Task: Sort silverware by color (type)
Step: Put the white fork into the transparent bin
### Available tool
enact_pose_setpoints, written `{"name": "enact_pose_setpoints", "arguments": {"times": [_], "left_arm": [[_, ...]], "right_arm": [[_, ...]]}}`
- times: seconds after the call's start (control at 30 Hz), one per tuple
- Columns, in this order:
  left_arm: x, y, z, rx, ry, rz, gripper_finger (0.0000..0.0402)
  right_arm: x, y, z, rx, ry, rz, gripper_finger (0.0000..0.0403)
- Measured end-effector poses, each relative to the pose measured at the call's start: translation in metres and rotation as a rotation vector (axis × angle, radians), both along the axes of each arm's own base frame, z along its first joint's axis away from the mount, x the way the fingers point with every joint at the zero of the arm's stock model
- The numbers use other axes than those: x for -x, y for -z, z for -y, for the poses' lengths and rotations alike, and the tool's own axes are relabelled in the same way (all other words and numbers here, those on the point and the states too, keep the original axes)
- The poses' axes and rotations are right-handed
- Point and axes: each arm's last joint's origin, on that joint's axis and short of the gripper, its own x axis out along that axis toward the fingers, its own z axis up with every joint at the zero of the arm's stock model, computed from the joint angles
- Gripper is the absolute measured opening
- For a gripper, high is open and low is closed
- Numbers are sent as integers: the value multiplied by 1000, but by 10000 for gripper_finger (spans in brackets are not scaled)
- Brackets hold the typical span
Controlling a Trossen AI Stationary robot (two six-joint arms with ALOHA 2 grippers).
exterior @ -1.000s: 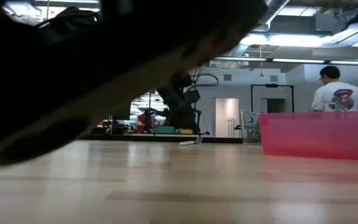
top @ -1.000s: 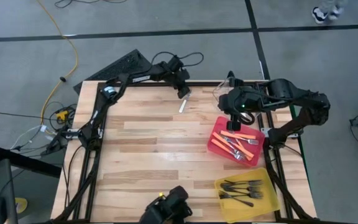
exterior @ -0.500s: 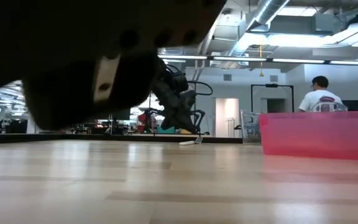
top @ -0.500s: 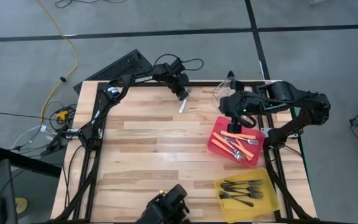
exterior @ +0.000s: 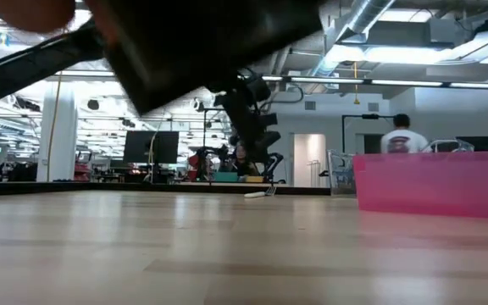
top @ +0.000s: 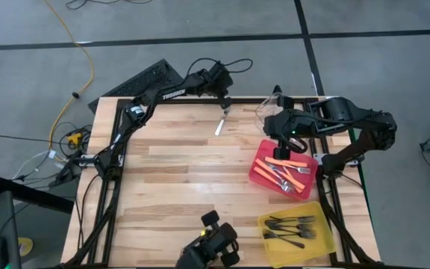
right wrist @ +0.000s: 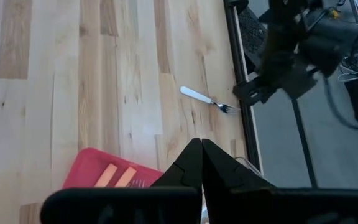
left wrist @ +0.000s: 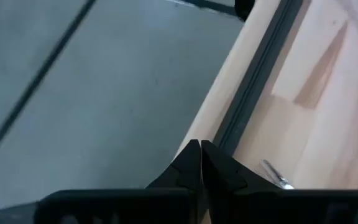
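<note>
Silverware is nearly all sorted from what we see overhead: orange-handled forks sit in the red bin, black forks in the yellow bin, and one pale fork lies alone on the desk near its far edge. The left gripper hangs just beyond that fork, at the desk's rim, which we'd guess is the line-up for grabbing it. The right gripper sits over the far end of the red bin, probably parked there out of the way.

Low view: the pale fork is a small sliver lying flat far across the wood, with the left arm above it and the red bin off to the side. A person walks in the room behind.

Left wrist view: left gripper fingers are pressed together, nothing between them, and the fork's tines peek in close by.

Right wrist view: right gripper is closed and empty too. The pale fork lies beside the desk frame, with the other arm near it, though that part's blurry, so contact is hard to call.
</note>
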Motion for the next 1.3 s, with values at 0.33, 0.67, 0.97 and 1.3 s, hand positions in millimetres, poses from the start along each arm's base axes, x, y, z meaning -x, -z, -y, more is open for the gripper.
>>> {"name": "enact_pose_setpoints", "arguments": {"times": [0.33, 0.67, 0.97, 1.3], "left_arm": [[-28, 36, 1, 124, 58, 3, 0], [-29, 60, 8, 299, 33, -85, 0], [4, 49, 8, 465, -95, -247, 0], [23, 36, 42, 597, -52, -530, 0]], "right_arm": [[0, 0, -1, 6, 0, 2, 22], [1, 0, -2, -7, 10, 3, 22], [3, 2, -8, -3, -17, -23, 22], [0, 7, 3, 8, 128, 1, 28]]}}
